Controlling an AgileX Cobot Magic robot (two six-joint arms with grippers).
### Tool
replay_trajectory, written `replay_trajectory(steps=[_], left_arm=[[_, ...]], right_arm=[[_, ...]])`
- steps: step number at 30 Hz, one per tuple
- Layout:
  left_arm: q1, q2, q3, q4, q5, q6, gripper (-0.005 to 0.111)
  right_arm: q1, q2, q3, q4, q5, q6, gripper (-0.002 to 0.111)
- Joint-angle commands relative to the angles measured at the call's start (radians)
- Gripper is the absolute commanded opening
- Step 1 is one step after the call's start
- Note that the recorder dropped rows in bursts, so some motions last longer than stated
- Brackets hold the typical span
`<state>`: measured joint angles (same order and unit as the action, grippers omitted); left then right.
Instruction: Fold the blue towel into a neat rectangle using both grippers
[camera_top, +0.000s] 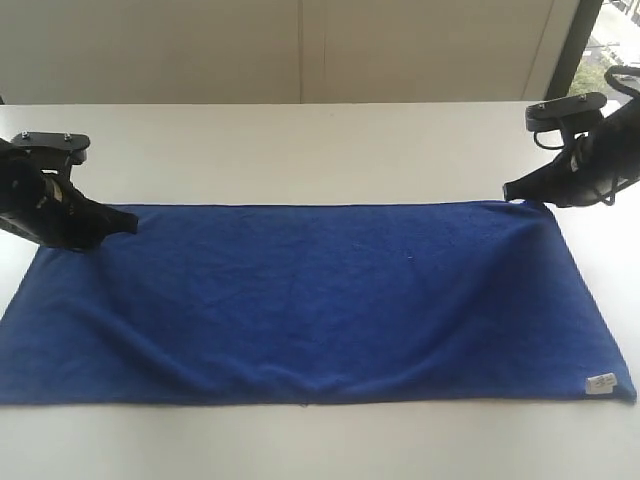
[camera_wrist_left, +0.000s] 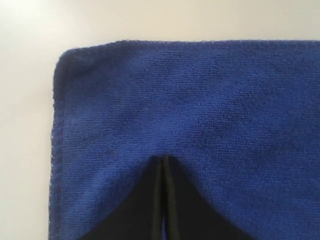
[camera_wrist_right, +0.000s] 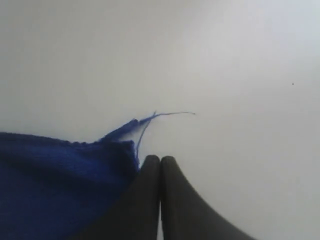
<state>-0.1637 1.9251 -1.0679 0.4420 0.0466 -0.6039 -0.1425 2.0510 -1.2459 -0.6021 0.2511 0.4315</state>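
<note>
Navy-blue and fuzzy, the blue towel (camera_top: 320, 300) is lying flat on the white desk (camera_top: 300, 140) as a long rectangle, its long sides running across the exterior view. A small white label (camera_top: 601, 381) is showing at its near right corner. I am judging that one more fold is waiting, since the shape is much longer than it is deep.

The left claw (camera_top: 125, 222) is resting low over the far left corner with its fingers pressed together. The left wrist view is showing the tips above the cloth, a little inside its edge, but whether they are pinching fabric I cannot tell. The right claw (camera_top: 512, 190) is sitting at the far right corner, also closed. Its wrist view is showing the corner just beside the tips, with a loose thread (camera_wrist_right: 170, 114) sticking out over the bare desk.

Both claws are probably standing at the two far corners because lifting these together would keep the edge straight.
</note>
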Motion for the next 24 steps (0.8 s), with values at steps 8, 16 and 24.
replay_trajectory(steps=[8,16,24], left_arm=[[0.002,-0.083,0.008,-0.026,0.043,-0.007,0.0],[0.002,-0.061,0.008,-0.021,0.021,-0.002,0.0],[0.002,-0.006,0.008,-0.021,-0.068,-0.006,0.0]], right_arm=[[0.093,-0.101,-0.002,0.198,0.191,-0.187,0.0],[0.098,-0.055,0.003,0.217,0.099,-0.201,0.0],[0.071,0.079,0.001,0.217,0.038,-0.189,0.0]])
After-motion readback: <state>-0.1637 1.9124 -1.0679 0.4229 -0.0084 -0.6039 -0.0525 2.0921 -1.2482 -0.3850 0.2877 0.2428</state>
